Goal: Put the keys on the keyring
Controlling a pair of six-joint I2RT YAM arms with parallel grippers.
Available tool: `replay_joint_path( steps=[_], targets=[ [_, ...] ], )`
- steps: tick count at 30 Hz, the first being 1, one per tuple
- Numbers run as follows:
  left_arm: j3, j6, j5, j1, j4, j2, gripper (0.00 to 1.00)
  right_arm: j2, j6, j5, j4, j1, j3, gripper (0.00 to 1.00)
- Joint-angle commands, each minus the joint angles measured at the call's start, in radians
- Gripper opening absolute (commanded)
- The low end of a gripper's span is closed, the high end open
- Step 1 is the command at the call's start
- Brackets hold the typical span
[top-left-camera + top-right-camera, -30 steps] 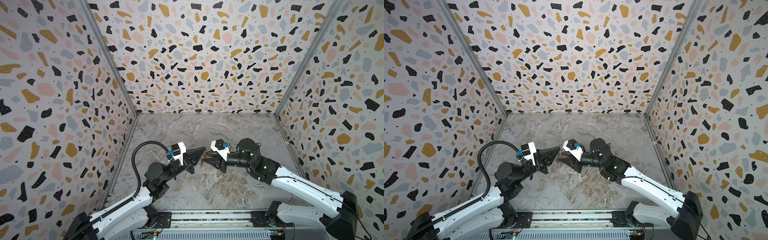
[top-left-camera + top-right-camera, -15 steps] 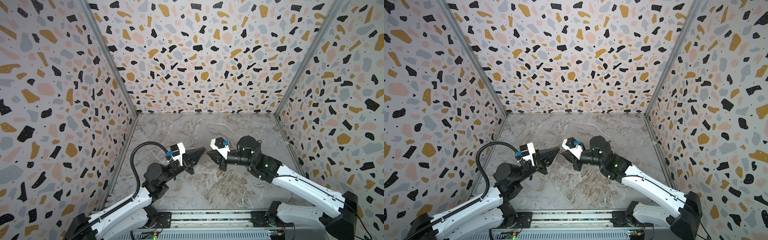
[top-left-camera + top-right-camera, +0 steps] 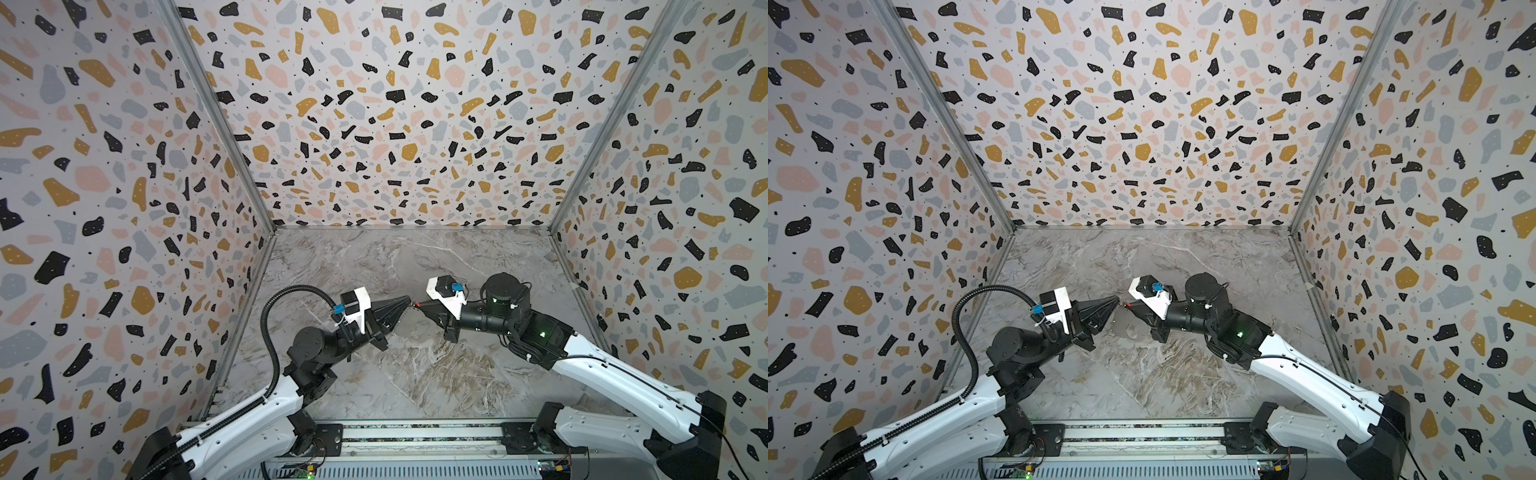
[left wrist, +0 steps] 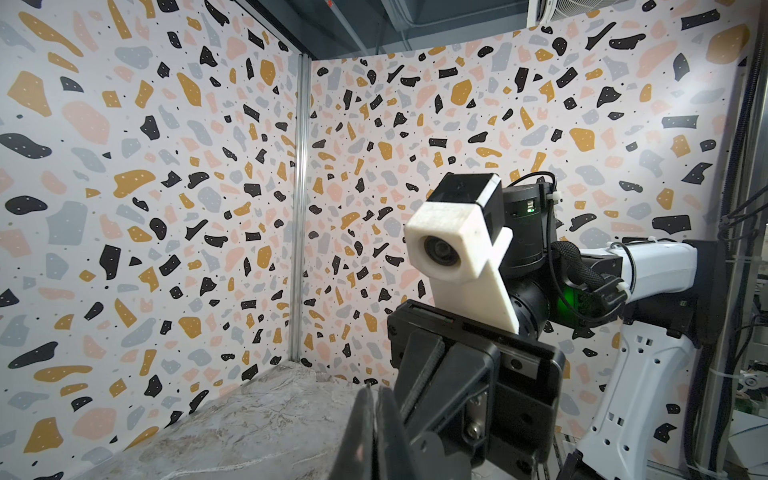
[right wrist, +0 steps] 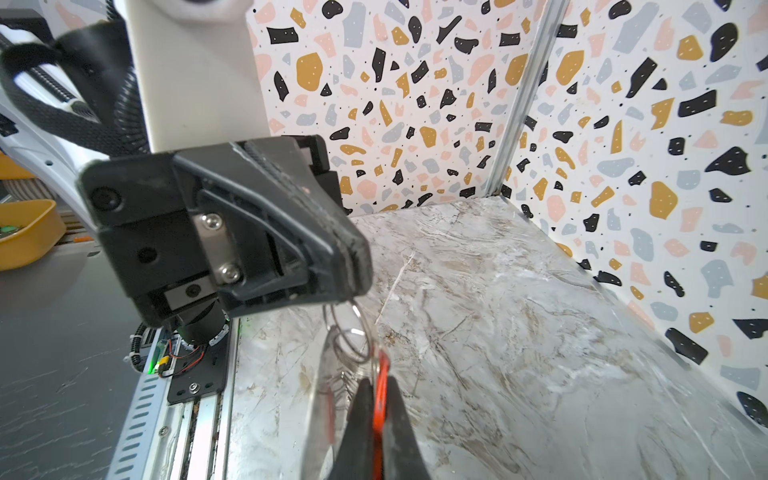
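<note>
claws meet tip to tip;
left claw pinches the keyring; right claw pinches a red tag

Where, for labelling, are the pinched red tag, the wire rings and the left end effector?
red tag [image 5: 380,395]: right wrist view, its exposed orange middle.
wire rings [image 5: 351,330]: right wrist view, where the loops overlap.
left end effector [image 5: 356,270]: right wrist view, closed tip.

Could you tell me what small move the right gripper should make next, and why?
Probably ease the right gripper slightly toward the left gripper without letting go. It is shut on a key's red tag, and the left is shut on thin wire rings just beside it in midair, so the joining looks unfinished.
</note>
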Motion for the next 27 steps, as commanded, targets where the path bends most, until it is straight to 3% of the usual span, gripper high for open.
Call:
replay_joint_path(
  steps=[1, 13, 20, 25, 27],
  targets=[
    [0.004, 0.016, 0.049, -0.004, 0.017, 0.004, 0.0, -0.03, 0.005, 0.063, 0.007, 0.005, 0.054, 0.0],
    [0.022, 0.041, 0.071, -0.005, -0.026, 0.017, 0.0, -0.079, 0.01, 0.108, 0.025, 0.005, 0.034, 0.0],
    [0.016, 0.043, 0.025, -0.005, -0.035, 0.006, 0.0, -0.087, -0.009, 0.109, -0.017, 0.005, 0.053, 0.0],
    [0.002, 0.051, -0.005, -0.003, -0.044, -0.018, 0.21, -0.093, -0.01, 0.135, -0.027, 0.005, 0.06, 0.0],
    [-0.002, 0.058, -0.008, -0.004, -0.057, -0.027, 0.25, -0.097, -0.012, 0.139, -0.025, 0.005, 0.061, 0.0]
  ],
)
